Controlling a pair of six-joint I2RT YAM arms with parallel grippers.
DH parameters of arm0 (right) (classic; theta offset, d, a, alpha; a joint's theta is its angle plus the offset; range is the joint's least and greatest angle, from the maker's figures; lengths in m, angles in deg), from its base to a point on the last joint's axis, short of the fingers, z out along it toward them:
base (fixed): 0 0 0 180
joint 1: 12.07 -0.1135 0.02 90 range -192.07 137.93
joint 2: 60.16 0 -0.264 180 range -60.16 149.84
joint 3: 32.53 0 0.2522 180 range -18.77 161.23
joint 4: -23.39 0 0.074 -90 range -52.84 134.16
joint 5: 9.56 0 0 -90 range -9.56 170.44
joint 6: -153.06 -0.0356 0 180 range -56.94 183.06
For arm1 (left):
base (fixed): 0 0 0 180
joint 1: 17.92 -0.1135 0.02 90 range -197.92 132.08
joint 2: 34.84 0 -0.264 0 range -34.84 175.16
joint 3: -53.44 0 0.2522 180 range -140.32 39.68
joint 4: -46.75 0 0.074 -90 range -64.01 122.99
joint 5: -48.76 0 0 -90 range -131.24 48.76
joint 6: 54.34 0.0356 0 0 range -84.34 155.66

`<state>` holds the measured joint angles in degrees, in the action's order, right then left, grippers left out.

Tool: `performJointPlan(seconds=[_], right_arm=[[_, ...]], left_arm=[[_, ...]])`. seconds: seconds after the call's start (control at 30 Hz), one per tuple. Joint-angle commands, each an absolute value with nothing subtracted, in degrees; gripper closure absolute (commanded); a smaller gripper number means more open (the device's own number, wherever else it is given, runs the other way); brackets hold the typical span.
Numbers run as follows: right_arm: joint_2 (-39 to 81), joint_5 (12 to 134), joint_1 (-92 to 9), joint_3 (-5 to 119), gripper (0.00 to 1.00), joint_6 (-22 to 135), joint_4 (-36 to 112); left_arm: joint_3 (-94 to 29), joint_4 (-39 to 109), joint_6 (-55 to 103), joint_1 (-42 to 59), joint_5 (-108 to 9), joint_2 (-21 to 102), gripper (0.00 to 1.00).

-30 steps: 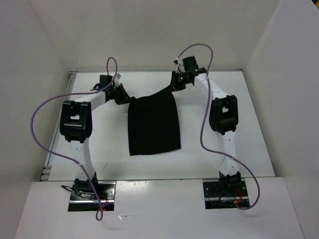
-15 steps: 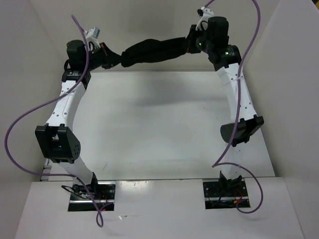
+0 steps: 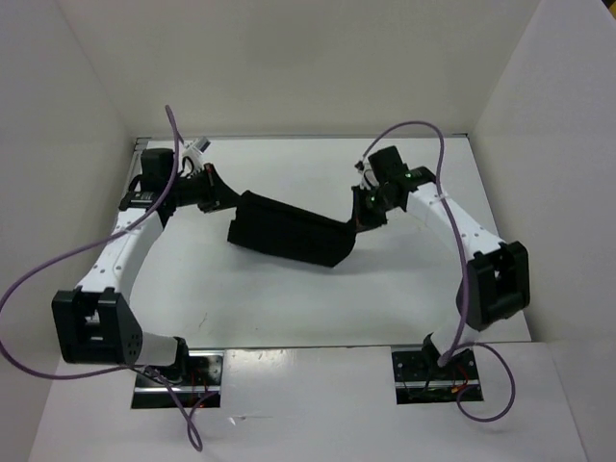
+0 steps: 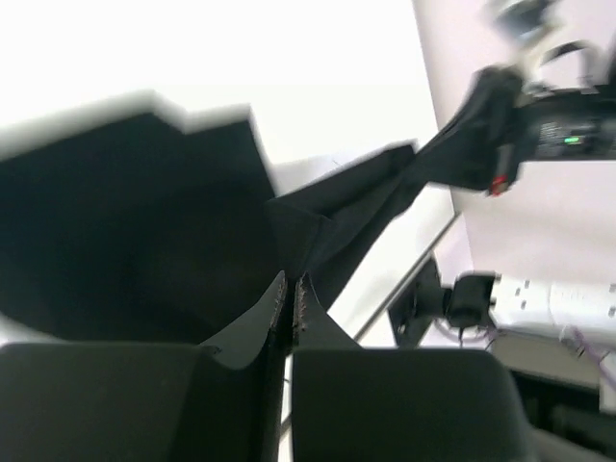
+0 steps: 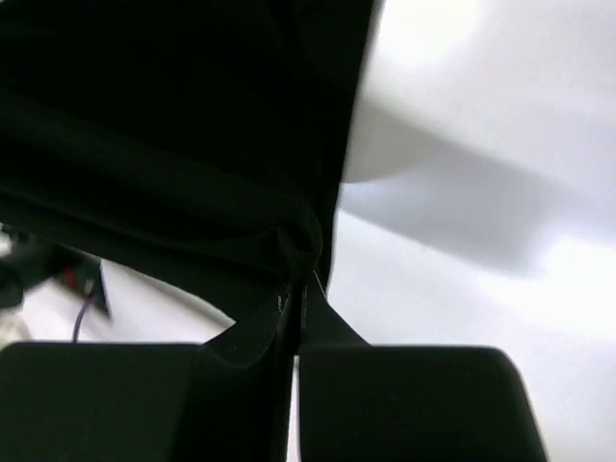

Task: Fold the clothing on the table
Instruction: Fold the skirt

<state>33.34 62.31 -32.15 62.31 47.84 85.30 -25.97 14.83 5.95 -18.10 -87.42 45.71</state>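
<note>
- The clothing [image 3: 289, 231], a plain black cloth, hangs as a fairly taut band between the two arms over the far middle of the table [image 3: 289, 308], running from far left down to nearer right.
- The left gripper [image 3: 219, 195] has its fingers pressed together on the cloth's left end. Its wrist view shows the fabric pinched right at the tips.
- The right gripper [image 3: 364, 214] is likewise clamped on the right end, and its own camera shows a gathered bunch of black cloth caught between the closed fingers.
- The cloth hangs down toward the tabletop, but whether its lower edge touches the surface cannot be told from above.
- Judged from this, the fold is under way but not made. Both ends are picked up, yet the cloth is bunched and creased rather than lying in flat, matched layers.
- What seems left is to lower it onto the table, bring one edge over the other so the layers line up, and then let go with both grippers.
- No print, tag or logo shows on the cloth.
- No readable writing or brand appears on the arms, the white walls [image 3: 87, 96] or the purple cables [image 3: 38, 279].
- A small green light [image 3: 371, 200] glows near the right wrist, without any text.
- The left wrist view is blurred, and nothing legible shows there either.
</note>
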Motion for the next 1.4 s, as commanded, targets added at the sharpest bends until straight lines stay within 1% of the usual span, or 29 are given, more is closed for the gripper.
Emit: performJointPlan(seconds=[0.0,0.03,0.1,0.2,0.3,0.4,0.47,0.53,0.57,0.6,0.63,0.67,0.7,0.77,0.8,0.87,0.93,1.03,1.07,1.13,1.17,1.2,1.23,1.27,1.33,1.37], right_arm=[[25.45,59.97,-33.17,55.16,1.0,45.48,87.34],[24.93,59.35,-33.17,53.58,1.0,45.48,87.34],[24.92,59.34,-33.17,54.17,1.0,44.95,87.34],[27.2,61.09,-33.17,58.91,1.0,44.95,87.34],[31.23,62.95,-33.17,68.2,1.0,46.27,87.34],[33.79,63.56,-33.17,75.15,1.0,46.8,87.87],[35.9,66.79,-33.17,78.07,1.0,47.32,87.87],[39.05,69.79,-32.56,83.95,1.0,47.33,87.34],[40.46,72.68,-31.94,86.67,1.0,48.02,87.34],[41.87,74.01,-31.94,93.4,1.0,48.55,88.99],[44.58,75.85,-31.94,96.95,1.0,49.17,89.71],[45.65,80.13,-31.94,100.38,1.0,49.17,90.5],[46.62,82.44,-31.94,107.37,1.0,49.96,91.98],[49.0,86.66,-31.41,113.83,1.0,50.58,93.31],[49.0,89.64,-31.41,118.9,1.0,50.58,93.93],[49.53,90.46,-31.41,122.71,1.0,51.89,94.55],[48.04,89.76,-31.41,122.12,1.0,52.51,93.5],[43.74,87.82,-30.88,113.62,1.0,53.04,91.04],[42.42,86.86,-30.88,106.98,1.0,53.04,88.86],[37.95,84.59,-30.88,99.31,1.0,52.52,86.56],[36.28,83.35,-30.88,91.0,1.0,52.51,83.94],[32.87,82.12,-30.88,86.74,1.0,51.99,82.7],[31.35,79.67,-30.88,82.78,1.0,51.2,81.9],[30.12,78.08,-30.88,75.52,1.0,50.59,81.89],[26.6,73.79,-31.58,68.37,1.0,48.31,81.89],[25.37,72.19,-32.11,61.2,1.0,47.51,81.89]], left_arm=[[-24.4,9.96,10.96,-18.71,-88.88,41.8,1.0],[-24.39,9.96,10.96,-18.71,-88.88,41.8,1.0],[-24.39,10.65,10.96,-18.71,-88.88,42.58,1.0],[-25.88,10.66,11.49,-18.71,-88.88,46.01,1.0],[-29.39,10.13,12.72,-18.71,-88.35,50.23,1.0],[-32.21,8.99,13.25,-18.71,-86.69,53.05,1.0],[-34.93,10.3,12.73,-18.71,-85.99,54.45,1.0],[-38.35,10.92,11.32,-18.71,-84.76,56.73,1.0],[-43.33,11.45,10.53,-18.71,-84.75,57.7,1.0],[-46.42,11.45,10.52,-18.71,-84.75,58.67,1.0],[-49.67,10.84,10.52,-18.71,-84.75,60.5,1.0],[-55.79,10.05,9.91,-18.71,-85.36,61.22,1.0],[-58.47,10.05,9.39,-19.23,-85.36,61.23,1.0],[-62.52,11.27,7.64,-19.93,-87.12,62.02,1.0],[-65.41,11.97,7.1,-19.94,-87.73,62.02,1.0],[-67.36,13.2,6.05,-21.34,-90.19,62.02,1.0],[-67.37,13.21,6.04,-21.34,-90.99,62.02,1.0],[-61.42,15.57,6.04,-21.96,-91.6,58.42,1.0],[-56.0,16.19,6.04,-21.96,-91.6,57.28,1.0],[-50.08,16.81,6.04,-21.96,-92.13,54.2,1.0],[-47.1,16.81,6.04,-21.96,-92.13,53.32,1.0],[-43.85,16.81,6.04,-21.96,-92.13,51.49,1.0],[-37.46,16.81,6.65,-21.96,-92.13,50.51,1.0],[-34.27,16.29,7.53,-21.96,-92.13,49.55,1.0],[-28.99,13.92,9.46,-21.96,-91.43,46.03,1.0],[-24.18,13.22,9.47,-21.96,-91.43,44.8,1.0]])
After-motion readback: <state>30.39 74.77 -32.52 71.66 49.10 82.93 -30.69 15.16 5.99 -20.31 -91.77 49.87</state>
